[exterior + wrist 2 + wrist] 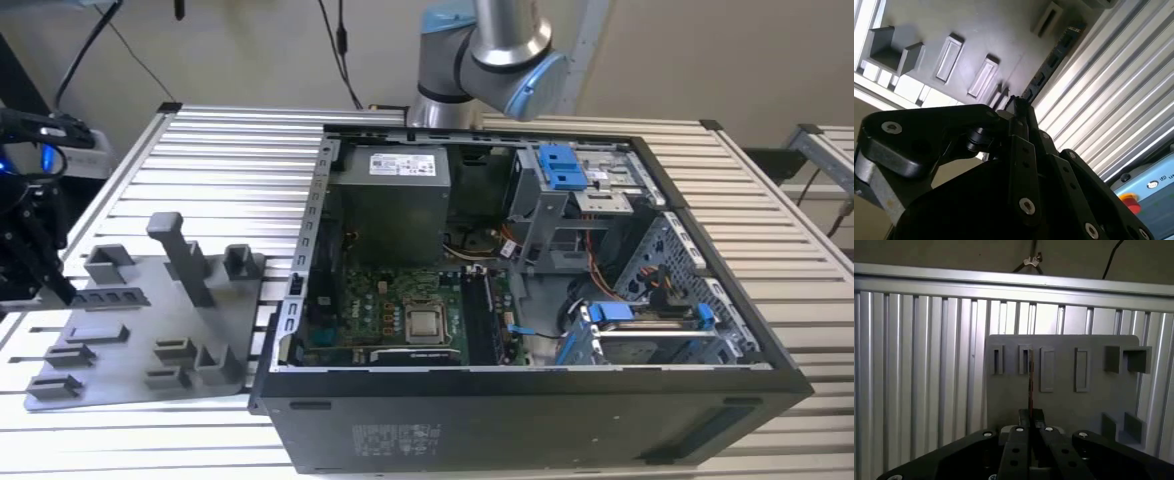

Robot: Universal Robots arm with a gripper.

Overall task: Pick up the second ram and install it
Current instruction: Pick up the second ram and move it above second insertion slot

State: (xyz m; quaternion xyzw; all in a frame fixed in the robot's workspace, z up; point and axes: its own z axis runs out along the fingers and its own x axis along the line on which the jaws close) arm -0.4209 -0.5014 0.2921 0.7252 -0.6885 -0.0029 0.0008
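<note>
First wrist view: the gripper (1030, 413) pinches the second ram (1030, 380) edge-on at the tray (1069, 410). Pick-up done, seemingly; next is carrying it to the PC.
</note>
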